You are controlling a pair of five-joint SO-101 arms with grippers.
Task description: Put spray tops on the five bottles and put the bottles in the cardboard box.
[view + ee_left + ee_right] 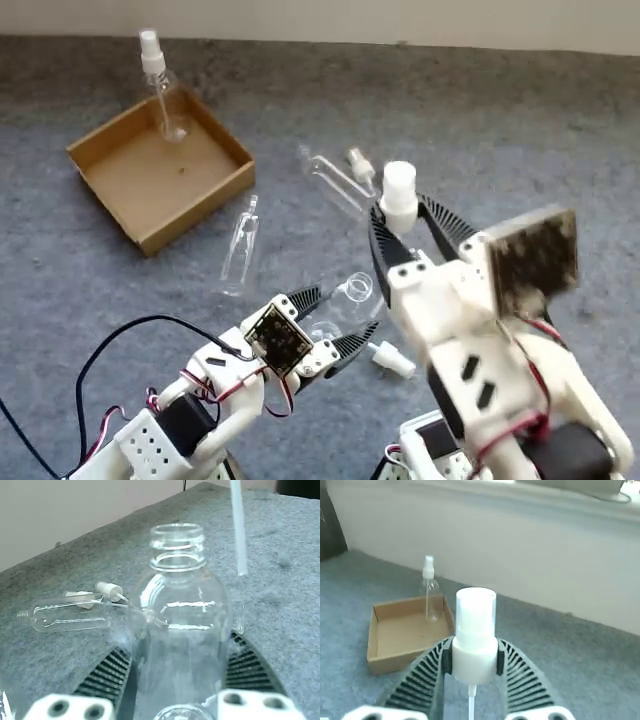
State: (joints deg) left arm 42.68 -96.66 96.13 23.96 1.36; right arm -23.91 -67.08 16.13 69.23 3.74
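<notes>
Left gripper (340,312) pinching an uncapped bottle (177,625) by its body, neck clear of the jaws; right gripper (475,655) clamped on a spray top (475,630), its tube (239,530) hanging beside that neck; I note one capped bottle (160,90) standing in the cardboard box (200,215), well apart.

1. Bottles: I count five. They are the capped bottle (165,105), the held bottle (175,630) in my left gripper (345,312), and three lying bare, the near bottle (240,245), the far bottle (335,182) and one behind the held bottle.
2. Spray tops: five. They are the fitted top (151,50), the gripped top (475,630) in my right gripper (400,208), and three loose, the front top (390,360) and the two back tops (360,165).
3. Cardboard box (200,208): one.
4. Grippers: two, each closed on one thing.
</notes>
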